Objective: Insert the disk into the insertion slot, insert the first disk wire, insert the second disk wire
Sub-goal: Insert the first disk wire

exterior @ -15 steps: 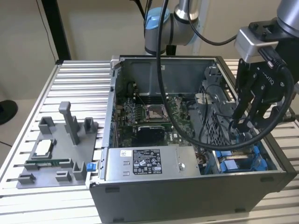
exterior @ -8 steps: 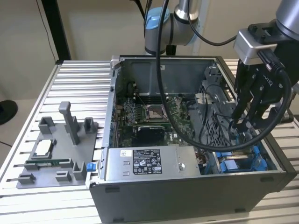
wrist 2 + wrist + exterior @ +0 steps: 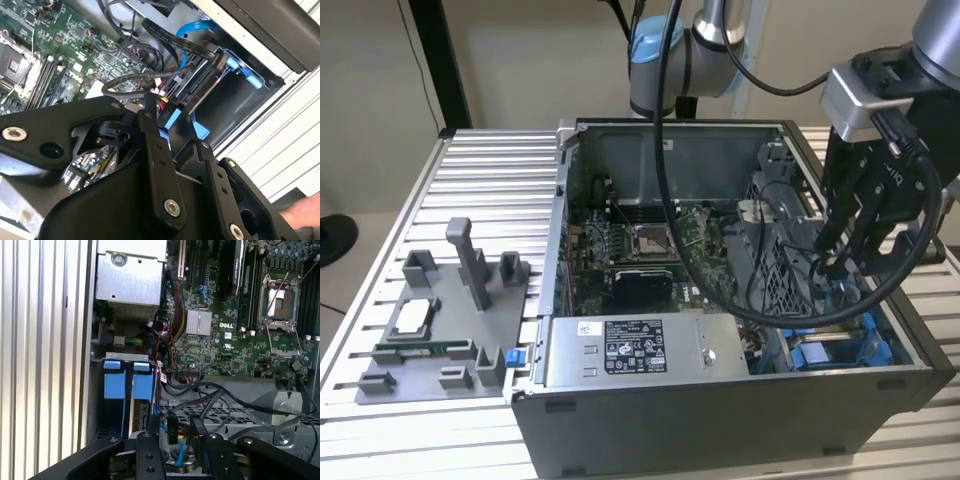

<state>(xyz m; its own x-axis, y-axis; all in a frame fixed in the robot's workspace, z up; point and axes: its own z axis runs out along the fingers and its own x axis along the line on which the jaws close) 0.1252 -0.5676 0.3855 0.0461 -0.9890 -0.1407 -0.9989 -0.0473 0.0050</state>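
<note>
- A grey fixture tray (image 3: 420, 340) is lying on the ribbed aluminium table (image 3: 380, 240) at the exterior view's left, carrying upright posts and a few small parts.
- An open computer case (image 3: 720, 410) is standing in the middle. Its motherboard (image 3: 650, 250) is showing inside, and a silver labelled power-supply box (image 3: 640, 350) is running along the near wall.
- The insertion slot (image 3: 840, 345) is sitting at the case's end toward the exterior view's right, with its bright blue rails showing.
- The disk (image 3: 200, 82) is sitting inside that slot, framed by its blue carrier (image 3: 242, 70) in the second wrist view.
- A black flat cable (image 3: 180, 42) is running up to the disk's connector end, and a blue cable (image 3: 192, 27) is curving just beside it.
- The gripper (image 3: 835, 255) is reaching down into the case just above the slot, with loose black wires (image 3: 790, 290) bunching around it. Whether it is clamping on anything, I cannot tell.
</note>
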